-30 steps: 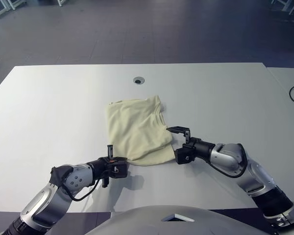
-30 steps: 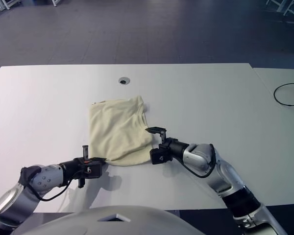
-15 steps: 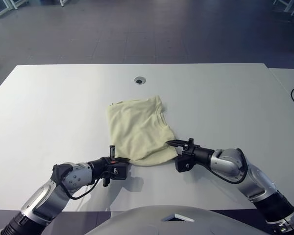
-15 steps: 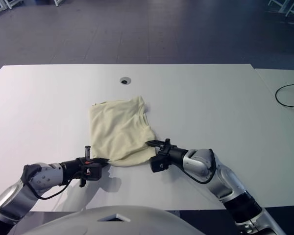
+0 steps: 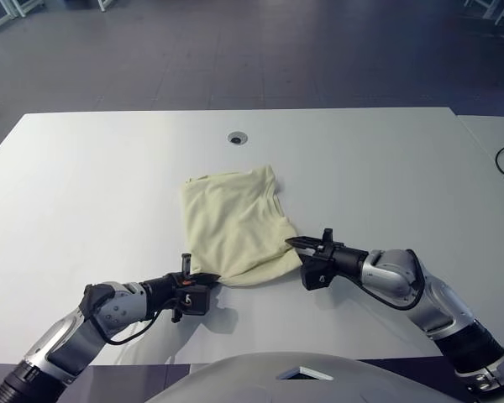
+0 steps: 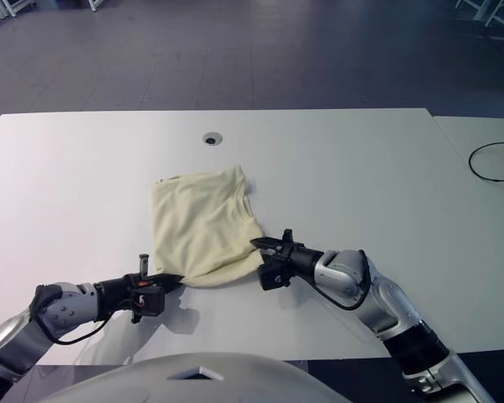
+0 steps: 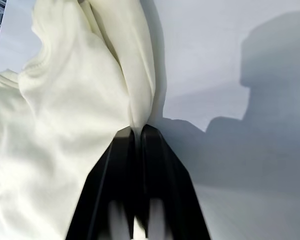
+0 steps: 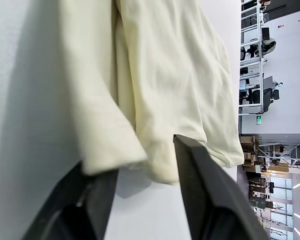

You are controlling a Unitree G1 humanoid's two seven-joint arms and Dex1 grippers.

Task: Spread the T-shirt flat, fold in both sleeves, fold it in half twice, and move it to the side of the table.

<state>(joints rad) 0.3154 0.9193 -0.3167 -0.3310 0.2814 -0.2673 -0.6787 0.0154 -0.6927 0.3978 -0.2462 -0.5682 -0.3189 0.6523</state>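
Note:
The pale yellow T-shirt lies crumpled in a rough rectangle at the middle of the white table. My left gripper is at the shirt's near left corner and is shut on a pinch of the fabric. My right gripper is at the near right corner. It is open, and its two fingers straddle the shirt's hem, one on each side of the cloth edge. Both forearms rest low over the table's front part.
A round cable hole sits in the table behind the shirt. A black cable loops on the neighbouring table at the far right. Bare tabletop stretches left and right of the shirt, with dark floor beyond the far edge.
My right gripper has turned over and stayed at the near right corner, fingers narrower than before. My left gripper still holds its corner and has barely moved.

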